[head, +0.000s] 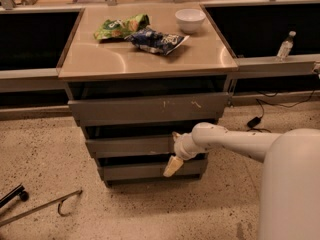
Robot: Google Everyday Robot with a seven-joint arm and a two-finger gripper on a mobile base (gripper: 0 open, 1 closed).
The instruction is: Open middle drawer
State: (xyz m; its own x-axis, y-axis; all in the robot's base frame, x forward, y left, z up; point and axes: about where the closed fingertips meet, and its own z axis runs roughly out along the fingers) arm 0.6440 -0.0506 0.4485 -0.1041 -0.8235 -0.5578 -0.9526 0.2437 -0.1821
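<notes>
The middle drawer [130, 146] is the plain grey front of medium size, between the wider scratched top front [150, 109] and the smaller bottom front [145, 170]. It stands a little out from the cabinet, with a dark gap above it. My gripper [174, 150] is in front of the right part of the middle drawer's front, not yet touching it, at the end of my white arm [235, 143], which reaches in from the right.
On the tan cabinet top [100, 59] lie a green chip bag [120, 27], a blue chip bag [156, 40] and a white bowl [190, 19]. A water bottle [285, 46] stands on the right ledge. A black cable [260, 115] and a metal rod [42, 208] lie on the floor.
</notes>
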